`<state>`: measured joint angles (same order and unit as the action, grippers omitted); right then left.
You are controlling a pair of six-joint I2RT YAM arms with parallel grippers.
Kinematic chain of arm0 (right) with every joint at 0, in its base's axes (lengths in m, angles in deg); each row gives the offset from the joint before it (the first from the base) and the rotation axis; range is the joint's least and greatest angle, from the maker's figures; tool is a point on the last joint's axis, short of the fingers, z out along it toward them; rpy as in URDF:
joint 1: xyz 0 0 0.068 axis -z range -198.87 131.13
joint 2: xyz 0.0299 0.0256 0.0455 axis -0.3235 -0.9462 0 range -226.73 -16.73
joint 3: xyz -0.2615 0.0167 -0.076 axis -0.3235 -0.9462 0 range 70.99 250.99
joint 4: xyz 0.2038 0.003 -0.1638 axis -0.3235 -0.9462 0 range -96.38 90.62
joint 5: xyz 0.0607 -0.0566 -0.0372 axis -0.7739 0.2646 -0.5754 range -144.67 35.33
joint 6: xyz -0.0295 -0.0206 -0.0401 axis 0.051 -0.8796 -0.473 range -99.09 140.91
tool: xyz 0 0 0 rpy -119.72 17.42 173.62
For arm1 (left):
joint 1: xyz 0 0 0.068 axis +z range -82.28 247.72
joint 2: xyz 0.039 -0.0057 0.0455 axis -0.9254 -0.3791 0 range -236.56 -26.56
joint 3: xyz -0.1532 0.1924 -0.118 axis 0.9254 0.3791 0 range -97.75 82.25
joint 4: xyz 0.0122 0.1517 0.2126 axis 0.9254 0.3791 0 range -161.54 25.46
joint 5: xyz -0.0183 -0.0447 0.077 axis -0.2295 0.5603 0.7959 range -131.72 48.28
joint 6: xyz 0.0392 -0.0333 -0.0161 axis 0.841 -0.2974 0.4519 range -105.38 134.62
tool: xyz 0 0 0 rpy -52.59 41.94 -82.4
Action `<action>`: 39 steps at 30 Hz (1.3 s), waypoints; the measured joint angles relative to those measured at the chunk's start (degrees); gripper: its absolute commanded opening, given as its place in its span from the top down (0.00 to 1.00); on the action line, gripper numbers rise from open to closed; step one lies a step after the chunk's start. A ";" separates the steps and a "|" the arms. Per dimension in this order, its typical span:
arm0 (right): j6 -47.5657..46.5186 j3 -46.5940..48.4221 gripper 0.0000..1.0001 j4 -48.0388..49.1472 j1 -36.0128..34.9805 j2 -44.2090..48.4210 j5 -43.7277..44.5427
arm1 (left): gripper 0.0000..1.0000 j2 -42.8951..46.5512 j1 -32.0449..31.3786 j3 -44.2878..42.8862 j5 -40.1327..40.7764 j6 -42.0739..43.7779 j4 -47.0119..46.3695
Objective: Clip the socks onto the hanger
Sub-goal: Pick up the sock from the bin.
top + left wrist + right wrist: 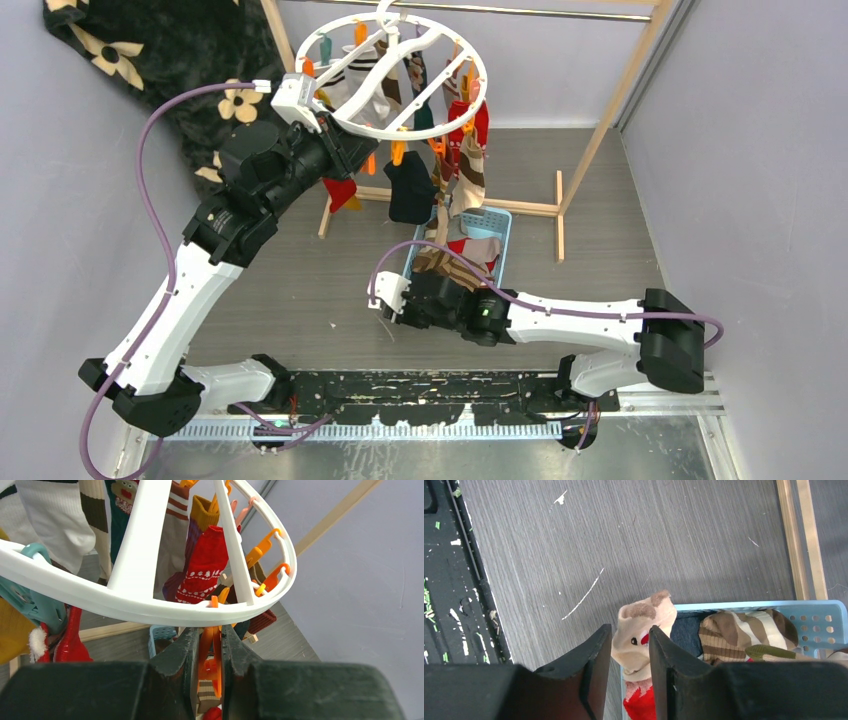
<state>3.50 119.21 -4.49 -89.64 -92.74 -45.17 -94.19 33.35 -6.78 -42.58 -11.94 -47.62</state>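
Observation:
The white ring hanger (480, 60) hangs from the rack with several socks clipped on, among them a black sock (410, 190) and a red patterned sock (205, 570). My left gripper (362, 152) reaches up under the ring (125, 607); its jaws (212, 647) are shut on an orange clip (218, 652). My right gripper (425, 285) points down at the near left corner of the basket. Its jaws (629, 630) stand part open, with a cream sock with a face (641, 625) between them. A red sock (639, 702) lies under it.
The light blue basket (500, 225) holds more socks, including a brown-and-cream striped one (744, 635). The wooden rack frame (600, 130) stands behind it. A black flowered blanket (170, 50) hangs at far left. A black mat (430, 385) runs along the near edge.

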 measured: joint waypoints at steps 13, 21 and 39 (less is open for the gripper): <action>2.43 0.00 0.48 -0.55 0.00 0.11 -1.68 | 0.88 0.09 0.00 0.13 0.00 0.00 -0.02; 2.62 0.00 0.70 0.83 0.00 -2.54 -1.09 | 0.87 0.22 0.00 0.31 0.02 0.02 -0.04; 3.28 -2.54 0.99 16.46 0.00 7.15 6.78 | 0.88 0.44 0.00 0.70 0.26 0.07 -0.09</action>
<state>6.78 116.68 11.97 -89.64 -85.59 -38.40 -93.75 33.35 -6.08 -42.32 -11.88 -47.71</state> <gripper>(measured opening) 0.044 0.166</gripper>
